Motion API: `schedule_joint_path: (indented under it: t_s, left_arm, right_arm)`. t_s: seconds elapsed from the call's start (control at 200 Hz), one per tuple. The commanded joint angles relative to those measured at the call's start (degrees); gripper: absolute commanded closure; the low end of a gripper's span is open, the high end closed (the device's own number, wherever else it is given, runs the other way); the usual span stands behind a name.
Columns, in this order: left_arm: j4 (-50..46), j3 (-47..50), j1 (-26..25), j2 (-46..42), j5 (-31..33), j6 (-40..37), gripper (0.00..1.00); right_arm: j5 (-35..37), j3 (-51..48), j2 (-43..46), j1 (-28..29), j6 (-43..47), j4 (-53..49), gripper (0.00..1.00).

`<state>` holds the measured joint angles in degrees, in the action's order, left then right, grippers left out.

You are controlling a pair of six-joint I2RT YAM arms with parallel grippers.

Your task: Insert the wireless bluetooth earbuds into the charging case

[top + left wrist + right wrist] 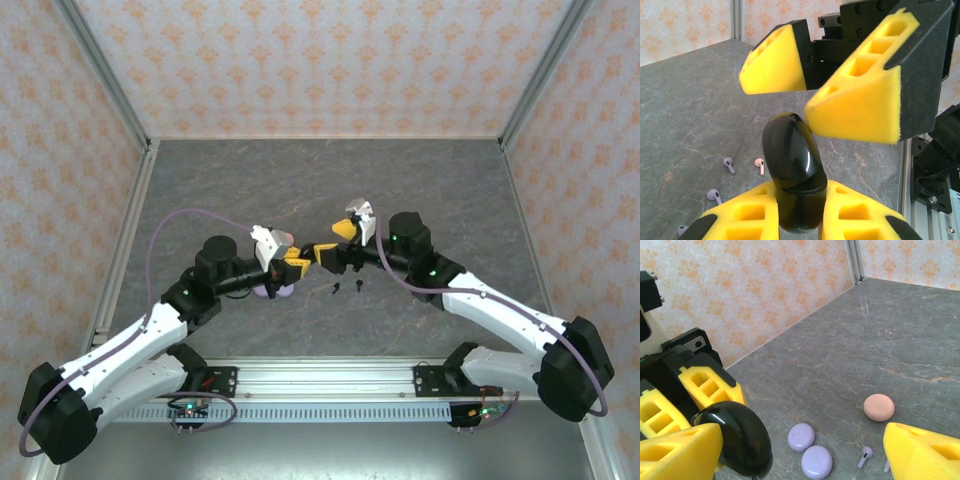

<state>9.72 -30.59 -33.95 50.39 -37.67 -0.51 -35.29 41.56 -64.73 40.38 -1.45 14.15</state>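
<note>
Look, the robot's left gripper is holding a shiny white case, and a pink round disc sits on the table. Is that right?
Not quite. The case held in the left gripper is shiny black, not white, as the left wrist view shows. The pink round disc does sit on the table.

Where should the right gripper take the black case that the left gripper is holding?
Probably its rounded upper half: the black case sticks out free above the left gripper, which is shut on its lower end. The open right gripper should come from the opposite end, closing across its two sides.
</note>
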Motion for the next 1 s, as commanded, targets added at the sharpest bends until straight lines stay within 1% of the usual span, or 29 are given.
schedule_joint_path:
  t_s: [0.0,0.245,0.415,0.53,0.631,0.761,0.831,0.996]
  left_arm:
    - [-0.22,-1.47,-1.24,0.23,0.25,-2.36,1.0]
    - [-1.05,-1.66,-1.98,0.23,1.6,-3.68,1.0]
    - [-1.56,-0.98,-2.43,0.02,3.66,-5.45,1.0]
    - [-2.35,-0.41,-2.74,-0.5,4.76,-7.09,1.0]
    - [-3.32,-0.35,-2.98,-1.29,5.32,-8.09,1.0]
    - [-2.63,0.83,-3.2,-2.99,5.07,-8.86,1.0]
    - [-1.66,1.69,-3.33,-4.24,5.06,-9.03,1.0]
    - [0.19,3.14,-3.5,-7.76,4.58,-8.5,1.0]
  right_arm:
    - [1.7,3.35,-1.06,-0.18,0.59,-0.12,0.16]
    - [2.16,5.69,-2.59,-0.17,0.42,-4.37,0.16]
    - [2.1,7.21,0.51,-0.85,-1.38,-8.43,0.17]
    - [3.55,8.48,3.29,-3.01,-4.6,-14.69,0.17]
    - [7.76,10.11,4.56,-4.79,-6.61,-24.76,0.21]
    - [14.78,10.23,4.06,-5.07,-9.8,-35.43,0.26]
    - [17.57,9.14,3.12,-5.14,-12.85,-38.64,0.27]
    - [21.13,6.89,-1.63,-5.14,-19.15,-42.45,0.32]
